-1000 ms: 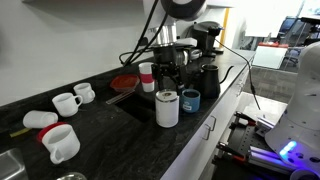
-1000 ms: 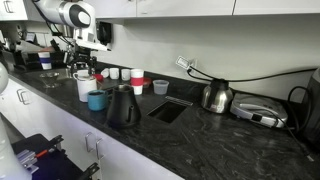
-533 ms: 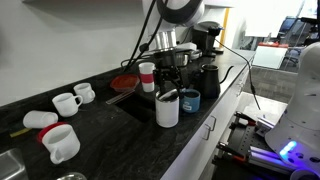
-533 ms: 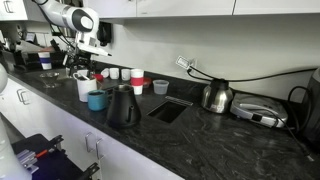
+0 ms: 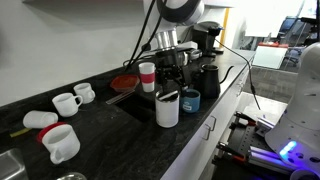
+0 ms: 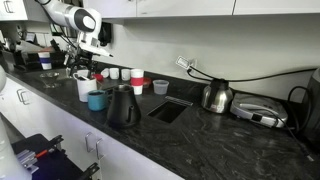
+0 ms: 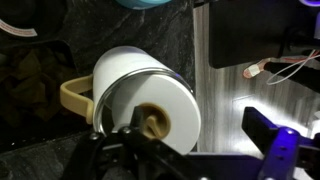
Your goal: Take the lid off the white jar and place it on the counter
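the counter (image 5: 112, 140) is a long black speckled worktop with a white front edge, and a sink (image 5: 136, 104) is sunk into it. in an exterior view the white jar (image 5: 167, 110) stands upright near the front edge, with a small blue cup (image 5: 190, 101) just beside it. a red plate (image 5: 124, 83) and a white cup with a red band (image 5: 147, 77) sit by the wall. a white mug (image 5: 66, 103) and a second white mug (image 5: 85, 93) stand well apart from the jar. in an exterior view a black pitcher (image 6: 122, 106) and a steel kettle (image 6: 215, 96) also rest on the stone.
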Controlling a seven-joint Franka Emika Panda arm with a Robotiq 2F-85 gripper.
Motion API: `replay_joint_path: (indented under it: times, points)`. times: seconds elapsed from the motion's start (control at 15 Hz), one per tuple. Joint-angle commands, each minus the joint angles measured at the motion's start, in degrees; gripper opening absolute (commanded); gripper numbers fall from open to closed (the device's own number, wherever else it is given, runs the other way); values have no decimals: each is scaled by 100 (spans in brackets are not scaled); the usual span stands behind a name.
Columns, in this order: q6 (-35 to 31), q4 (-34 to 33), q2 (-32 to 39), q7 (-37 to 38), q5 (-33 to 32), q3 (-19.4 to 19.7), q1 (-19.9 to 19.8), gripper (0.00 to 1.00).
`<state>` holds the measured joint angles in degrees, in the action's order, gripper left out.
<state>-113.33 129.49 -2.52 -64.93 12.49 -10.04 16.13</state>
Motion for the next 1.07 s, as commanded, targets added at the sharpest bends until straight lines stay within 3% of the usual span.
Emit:
replay_joint_path:
  times: [0.0, 0.07, 0.13, 0.2, 0.6, 1.0]
  points:
    - [218, -130, 74, -199, 86, -63, -107, 94]
    - [224, -139, 81, -210, 89, -63, -107, 89]
    - [222, -150, 88, -223, 98, -62, -109, 70]
    - [213, -155, 90, -229, 117, -60, -112, 60]
    - [131, -185, 115, -185, 187, -51, -138, 21]
    - [-349, -141, 57, 105, 102, -52, -170, 21]
